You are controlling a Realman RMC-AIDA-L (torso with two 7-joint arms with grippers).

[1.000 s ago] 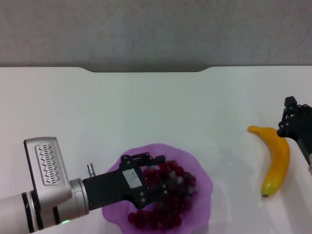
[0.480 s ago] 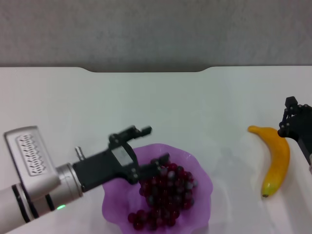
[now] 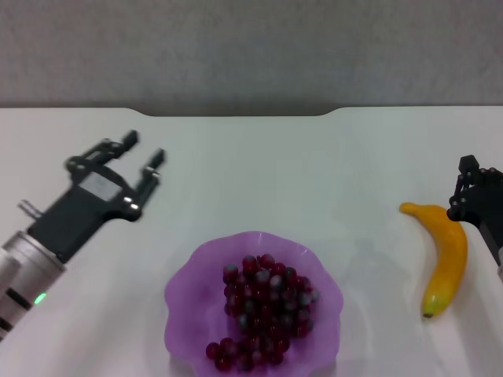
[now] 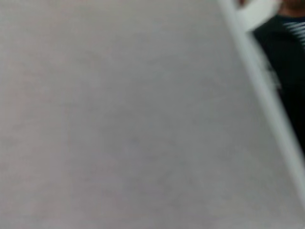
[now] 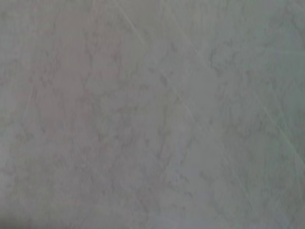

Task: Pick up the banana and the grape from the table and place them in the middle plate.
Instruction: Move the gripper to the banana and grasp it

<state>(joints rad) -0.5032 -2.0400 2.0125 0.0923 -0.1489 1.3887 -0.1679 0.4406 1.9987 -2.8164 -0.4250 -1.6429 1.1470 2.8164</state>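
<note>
Right, from up at the head camera the grape [image 3: 263,310] bunch sits in the middle plate [image 3: 182,292], filling the bowl of that purple dish near the front edge of the table [image 3: 259,173], so half the job looks done. Over on the robot's left, the left gripper [image 3: 141,157] hovers above bare tabletop, well apart from the plate and off to its far left side, fingers spread wide with nothing between them. Now look to the right: the banana [image 3: 446,255] lies on the table, well apart from the plate, curved with its dark tip pointing toward the front. That one is not yet delivered. The right gripper [image 3: 471,196] is held well above the table near the banana's far end, not touching it, but it is cut off at the frame's edge and I cannot tell whether its fingers are apart or closed. Switching to the left wrist camera, it's nearly all a pale grey blur, with a light strip and something dark along one edge, and none of the task's things show. The right wrist camera gives only a mottled grey-white surface, nothing to read. So what remains, by my reckoning, is getting that banana lifted and carried across into the plate beside the grapes.
</note>
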